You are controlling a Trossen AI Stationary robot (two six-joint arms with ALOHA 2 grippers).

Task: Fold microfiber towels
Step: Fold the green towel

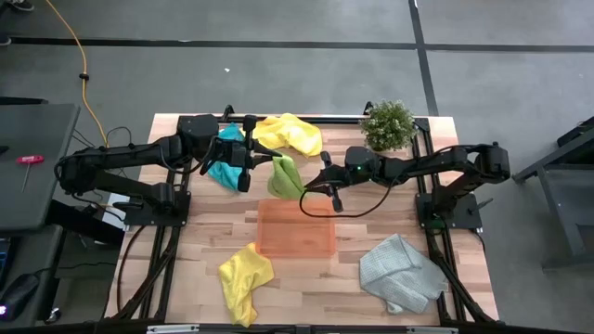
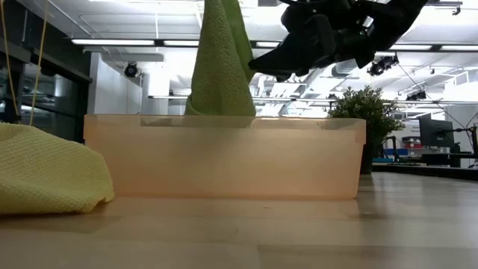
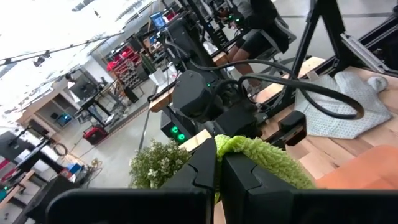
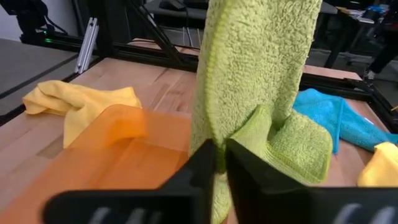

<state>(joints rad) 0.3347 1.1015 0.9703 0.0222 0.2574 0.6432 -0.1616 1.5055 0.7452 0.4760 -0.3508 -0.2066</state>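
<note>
1. An orange tray (image 1: pixel 297 229) lies at frame centre, a potted plant (image 1: pixel 389 124) upper right.
2. The left gripper (image 1: pixel 276 159) is pinched shut on the lime green towel (image 1: pixel 285 176); the right gripper (image 1: pixel 306 193) is closed on its lower edge.
3. The towel hangs between them, above the tray's upper edge.

We are noting nubby lime green cloth (image 4: pixel 249 81), a translucent smooth plastic orange tray (image 2: pixel 224 161), a matt wooden table (image 1: pixel 316 278).

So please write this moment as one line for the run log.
left end effector: shut on green towel | right end effector: shut on green towel | towel: hanging over orange tray | fold: not yet done
</note>
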